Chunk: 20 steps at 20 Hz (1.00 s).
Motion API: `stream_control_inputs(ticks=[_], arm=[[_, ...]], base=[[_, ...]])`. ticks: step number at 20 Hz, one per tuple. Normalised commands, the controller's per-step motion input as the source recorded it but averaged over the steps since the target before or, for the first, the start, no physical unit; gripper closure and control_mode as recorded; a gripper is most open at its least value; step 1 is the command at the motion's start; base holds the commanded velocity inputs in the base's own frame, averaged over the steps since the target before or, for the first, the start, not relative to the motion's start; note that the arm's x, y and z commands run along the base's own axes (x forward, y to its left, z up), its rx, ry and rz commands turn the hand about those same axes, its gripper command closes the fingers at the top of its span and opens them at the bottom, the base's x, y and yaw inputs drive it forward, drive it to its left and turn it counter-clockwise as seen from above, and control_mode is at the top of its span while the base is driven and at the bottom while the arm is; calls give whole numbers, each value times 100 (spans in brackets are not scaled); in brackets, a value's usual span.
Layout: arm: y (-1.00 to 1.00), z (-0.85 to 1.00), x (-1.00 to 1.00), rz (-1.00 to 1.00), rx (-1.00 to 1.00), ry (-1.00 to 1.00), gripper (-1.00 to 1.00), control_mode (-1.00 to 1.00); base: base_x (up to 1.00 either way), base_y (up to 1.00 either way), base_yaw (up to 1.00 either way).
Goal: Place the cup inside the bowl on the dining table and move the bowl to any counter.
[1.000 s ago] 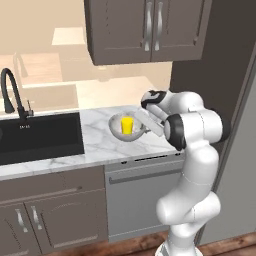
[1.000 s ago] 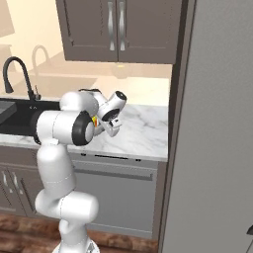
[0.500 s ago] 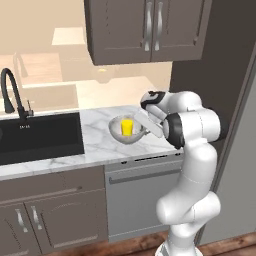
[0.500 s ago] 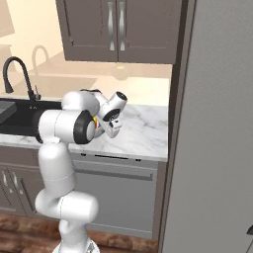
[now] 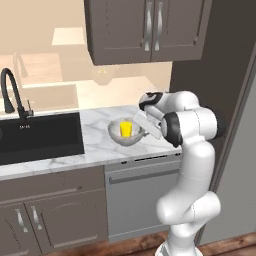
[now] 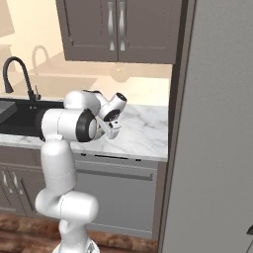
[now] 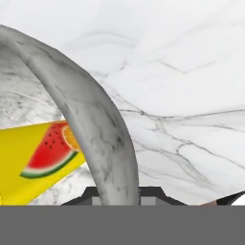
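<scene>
White marble counter (image 5: 95,140) runs across the middle of the left base view, above dark grey-brown cabinets (image 5: 45,215). Near its centre, slightly right, sits the speckled grey-white bowl (image 5: 119,136), resting on the marble with the yellow cup (image 5: 126,129) standing upright inside it. In the hand view the bowl's rim (image 7: 91,119) arcs from the upper left down to the bottom centre, and the cup (image 7: 28,167) lies at the lower left behind that rim, showing a watermelon-slice print on its yellow side.

At the bowl's right edge the gripper (image 5: 142,131) meets the rim; its jaws are drawn narrow and pinch the bowl's wall, as the hand view puts the rim running down between the finger tips. The white arm rises from the lower right of the left base view and bends over toward the bowl; in the right base view the gripper (image 6: 105,129) sits left of centre, partly hidden behind the arm's own elbow.

Further left on the counter lie the black sink (image 5: 40,137) and the black arched faucet (image 5: 12,97). Upper cabinets (image 5: 145,30) hang at the top, and a tall grey panel (image 6: 217,123) fills the right side of the right base view.
</scene>
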Motion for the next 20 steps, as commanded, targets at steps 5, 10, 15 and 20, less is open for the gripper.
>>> stream_control_inputs(ticks=[5,10,15,20], arm=[[5,-37,3,0,0,0,100,-100],[5,-29,2,0,0,0,100,-100],[2,-3,1,0,0,0,100,-100],[2,0,0,0,0,0,100,-100]], base=[[0,0,0],[0,0,0],[0,0,0],[0,0,0]])
